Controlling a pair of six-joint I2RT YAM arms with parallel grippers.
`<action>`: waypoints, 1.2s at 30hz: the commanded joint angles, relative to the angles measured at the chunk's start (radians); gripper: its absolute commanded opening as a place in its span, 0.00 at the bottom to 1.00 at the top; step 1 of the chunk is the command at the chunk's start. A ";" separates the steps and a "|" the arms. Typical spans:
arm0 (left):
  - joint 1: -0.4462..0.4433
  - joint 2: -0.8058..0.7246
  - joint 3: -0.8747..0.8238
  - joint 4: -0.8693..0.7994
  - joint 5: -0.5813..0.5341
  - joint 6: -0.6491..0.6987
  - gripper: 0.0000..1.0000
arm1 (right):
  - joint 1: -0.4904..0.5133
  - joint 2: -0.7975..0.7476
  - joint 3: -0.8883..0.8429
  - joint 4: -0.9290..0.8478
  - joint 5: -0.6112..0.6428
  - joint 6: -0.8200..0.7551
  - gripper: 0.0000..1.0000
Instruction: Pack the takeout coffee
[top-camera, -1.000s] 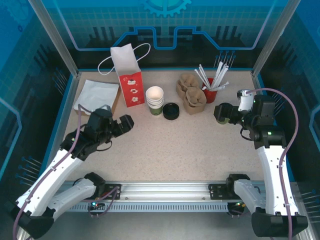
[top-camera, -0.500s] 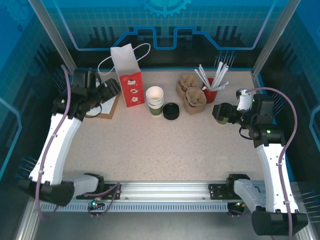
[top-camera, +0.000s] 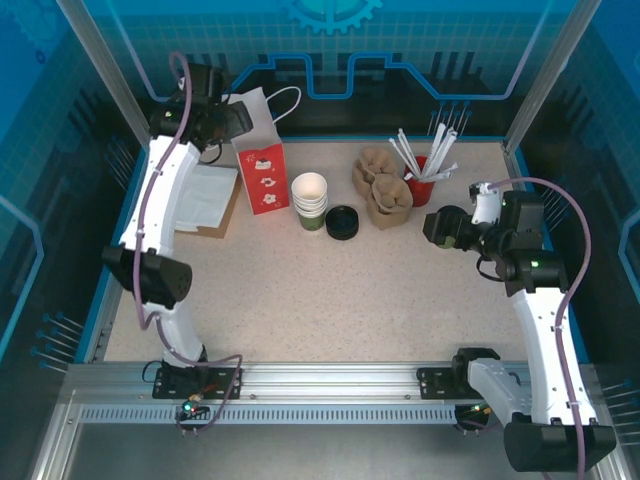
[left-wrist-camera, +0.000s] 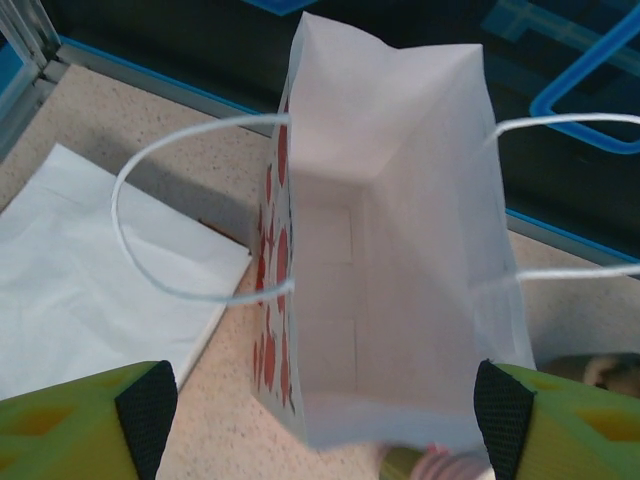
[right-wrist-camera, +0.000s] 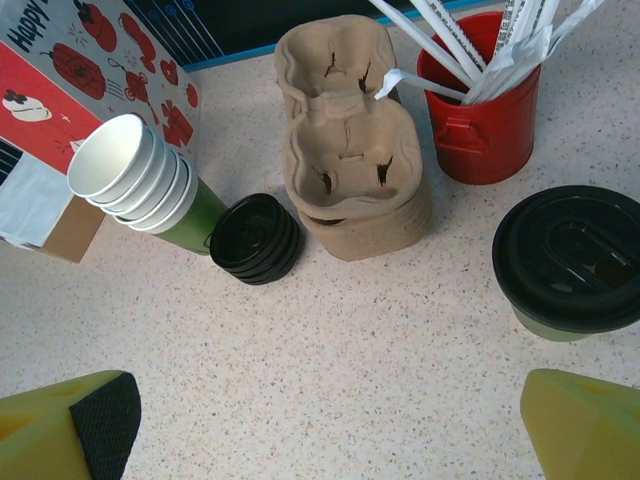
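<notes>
Sitting on the surface (right-wrist-camera: 350, 350), the coffee (right-wrist-camera: 570, 265) is unpacked, the bag (left-wrist-camera: 400, 250) empty. The left fingers (left-wrist-camera: 145, 405) and right fingers (right-wrist-camera: 100, 420) hang released

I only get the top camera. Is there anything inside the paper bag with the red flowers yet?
Observer: No. The left wrist camera looks straight down into the bag; it's open and empty.
Operator: Where's the coffee with the lid?
Observer: The takeout coffee stands upright beside the red straw cup, with its lid on.
Operator: Is the right gripper grabbing it?
Observer: No. The right gripper is open; the coffee sits ahead of one finger, not between them.
</notes>
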 joint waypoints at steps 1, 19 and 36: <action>0.009 0.077 0.097 -0.057 -0.091 0.049 0.81 | 0.014 -0.007 -0.015 -0.005 -0.002 -0.010 1.00; 0.009 0.300 0.234 -0.003 -0.143 0.131 0.55 | 0.017 0.001 -0.003 -0.036 0.025 -0.046 1.00; 0.009 0.261 0.245 0.002 -0.144 0.189 0.07 | 0.019 0.004 0.008 -0.046 0.041 -0.053 1.00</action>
